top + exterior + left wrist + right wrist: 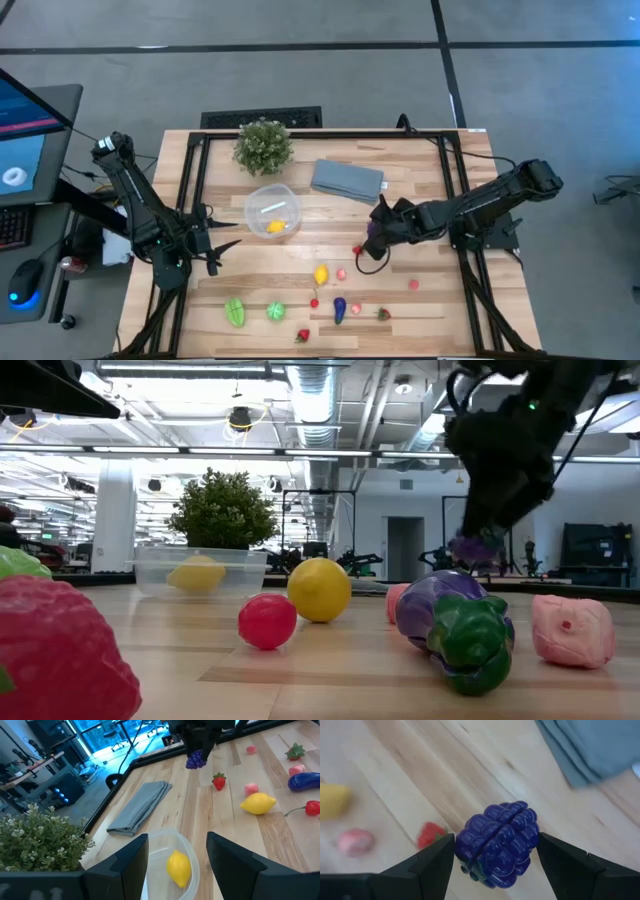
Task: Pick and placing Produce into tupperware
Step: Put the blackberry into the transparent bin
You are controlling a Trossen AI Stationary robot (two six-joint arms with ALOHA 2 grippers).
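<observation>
My right gripper (375, 234) hangs above the middle of the table, shut on a purple-blue knobbly berry cluster (497, 844), also in the low view (477, 548). The clear round tupperware (272, 212) stands left of it, with a yellow piece (276, 227) lying inside. My left gripper (225, 240) waits open at the tupperware's left, above the table, with nothing between its fingers. Loose produce lies toward the near edge: a lemon (321, 273), a strawberry (358, 250), an eggplant (340, 310), two green pieces (235, 312) and small pink and red ones. My right gripper pinches the berry cluster between its two fingers, one finger on each of two opposite sides (462, 845). The fingers slant down from the table's right side. The cluster is lifted clear of the table, above the strawberry (429, 835).
A leafy potted plant (264, 145) stands at the far edge, behind the tupperware. A folded grey-blue cloth (348, 180) lies right of it, just beyond my right gripper. Dark frame rails (195, 170) run along the table's edges.
</observation>
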